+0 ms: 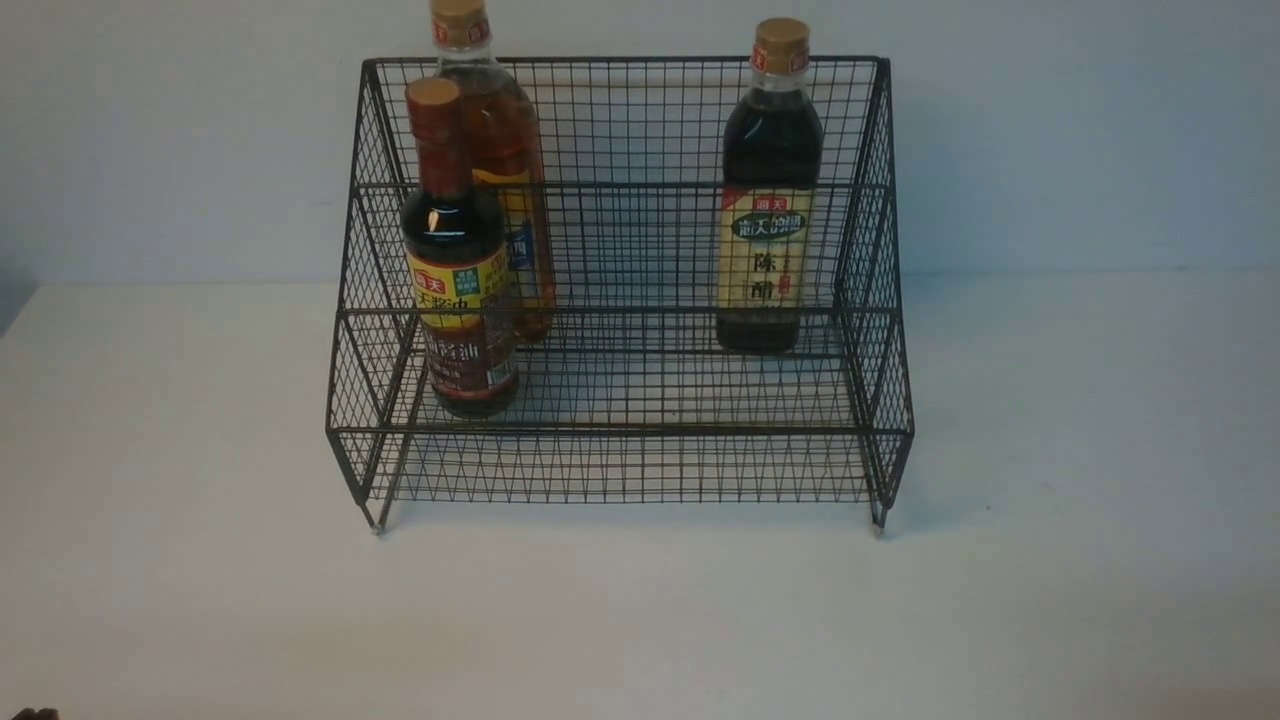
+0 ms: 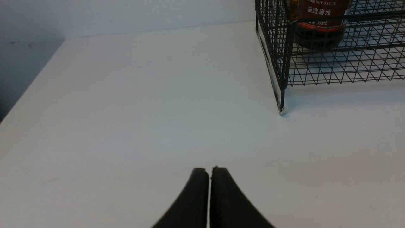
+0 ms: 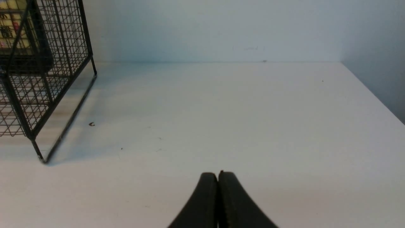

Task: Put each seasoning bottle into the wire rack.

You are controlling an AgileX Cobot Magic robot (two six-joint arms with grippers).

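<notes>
All three bottles look racked, so the step in hand reads as wrap-up: keep both arms back, low and clear of the rack (image 1: 620,440), no nudging the mesh or feet.

Rack sits mid-desk (image 1: 1050,560), toward 12 o'clock from the robot. Red-neck bottle (image 1: 458,270) stands upright on the lower tier at the rack's 9 o'clock end. Amber bottle (image 1: 500,150) stands just behind it on the upper tier, partly hidden; touching or not, can't tell. Cream-label bottle (image 1: 768,200) is upright on the upper tier toward 3 o'clock, well apart from the other two. No bottle seen on the desk outside the rack.

Left pincer (image 2: 209,172): tips pressed together, holding nothing, hovering over bare desk; rack corner foot is well off toward 1 o'clock of it in the wrist view. Right pincer (image 3: 217,177): tips pressed together too, nothing held, bare desk around, rack corner well apart at about 10 o'clock.

If any check remains, judge by whether each base sits flat on its wire shelf.
</notes>
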